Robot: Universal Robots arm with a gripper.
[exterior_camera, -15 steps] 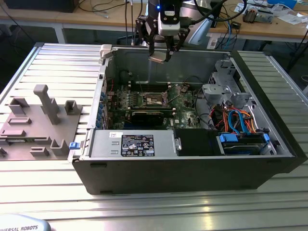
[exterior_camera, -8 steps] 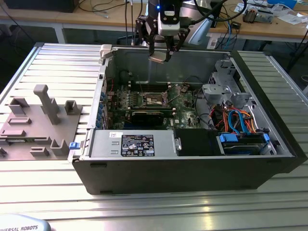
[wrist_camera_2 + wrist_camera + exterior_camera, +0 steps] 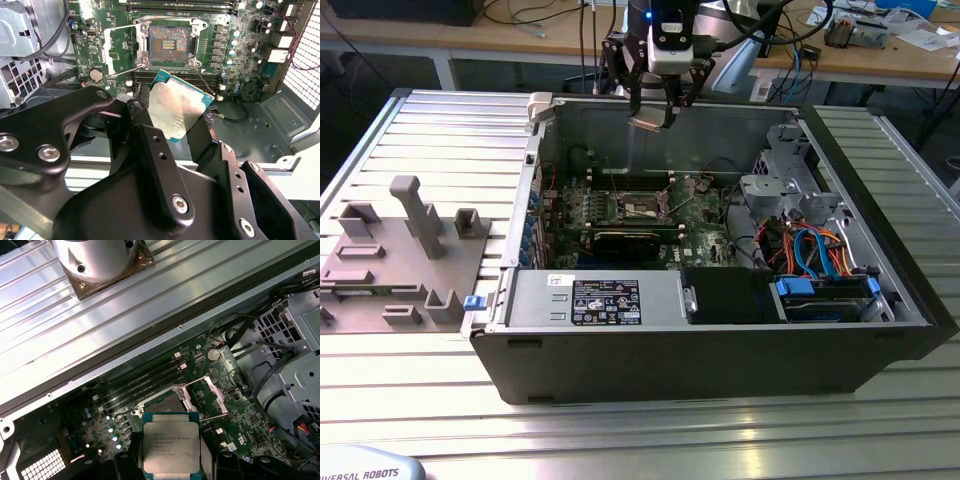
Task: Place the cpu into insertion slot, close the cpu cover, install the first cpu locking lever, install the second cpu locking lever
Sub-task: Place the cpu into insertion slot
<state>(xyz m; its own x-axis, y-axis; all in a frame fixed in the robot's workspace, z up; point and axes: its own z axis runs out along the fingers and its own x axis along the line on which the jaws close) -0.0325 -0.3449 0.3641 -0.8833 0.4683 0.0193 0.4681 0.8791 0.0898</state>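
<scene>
Hanging over the open computer case (image 3: 720, 340), the claw (image 3: 658, 108) has its two fingers closed in against opposite edges of the chip (image 3: 177, 107), pinching it by the sides so the flat faces stay untouched. The chip is in the air, well above the green board (image 3: 705, 215) and slightly tilted in the exterior view, not yet down in the case. The socket (image 3: 169, 44) lies below and a little ahead of it, its dark centre bare and ready. The cover (image 3: 187, 396) is swung up and back to one side, with the thin wire levers standing free, leaving a clear way down. The case lies on its side on the ribbed metal table (image 3: 620, 440), so the board faces upward.
</scene>
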